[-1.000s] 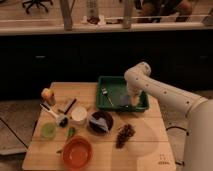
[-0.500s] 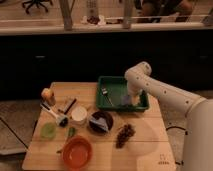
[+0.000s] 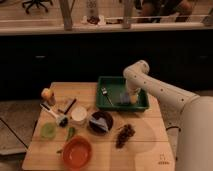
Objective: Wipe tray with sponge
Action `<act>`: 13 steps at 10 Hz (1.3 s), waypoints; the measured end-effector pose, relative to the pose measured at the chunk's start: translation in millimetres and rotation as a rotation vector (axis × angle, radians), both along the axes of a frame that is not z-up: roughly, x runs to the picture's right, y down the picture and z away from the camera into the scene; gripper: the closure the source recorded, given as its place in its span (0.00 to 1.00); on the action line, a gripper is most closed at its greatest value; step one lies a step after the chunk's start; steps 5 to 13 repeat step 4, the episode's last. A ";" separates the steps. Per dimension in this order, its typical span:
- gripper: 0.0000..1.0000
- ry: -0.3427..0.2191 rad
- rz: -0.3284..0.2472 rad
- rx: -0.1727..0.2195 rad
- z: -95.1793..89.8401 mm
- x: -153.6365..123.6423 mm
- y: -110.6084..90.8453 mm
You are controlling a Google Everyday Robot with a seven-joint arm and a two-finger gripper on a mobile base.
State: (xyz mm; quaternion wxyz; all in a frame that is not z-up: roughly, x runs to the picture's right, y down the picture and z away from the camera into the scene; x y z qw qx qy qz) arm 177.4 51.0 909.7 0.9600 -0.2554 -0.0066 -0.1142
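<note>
The dark green tray (image 3: 108,79) lies at the back right of the wooden table. Inside it, right of centre, sits the small blue-grey sponge (image 3: 123,97). My white arm bends down from the right into the tray, and the gripper (image 3: 132,98) is low over the tray floor, right beside the sponge and touching or nearly touching it. A small metal fork-like utensil (image 3: 105,92) lies in the left half of the tray.
In front of the tray are a dark bowl (image 3: 100,121), a reddish-brown crumbly clump (image 3: 125,134) and a white cup (image 3: 78,115). An orange bowl (image 3: 77,151) stands near the front edge. A brush (image 3: 54,113), green pieces (image 3: 48,130) and a yellow-red fruit (image 3: 47,94) lie at the left.
</note>
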 end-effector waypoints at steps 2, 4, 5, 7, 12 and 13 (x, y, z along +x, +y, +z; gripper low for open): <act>1.00 0.012 0.003 -0.024 12.4 4.2 6.3; 1.00 0.021 0.007 -0.050 22.9 6.0 13.5; 1.00 0.021 0.007 -0.050 22.9 6.0 13.5; 1.00 0.021 0.007 -0.050 22.9 6.0 13.5; 1.00 0.021 0.007 -0.050 22.9 6.0 13.5; 1.00 0.021 0.007 -0.050 22.9 6.0 13.5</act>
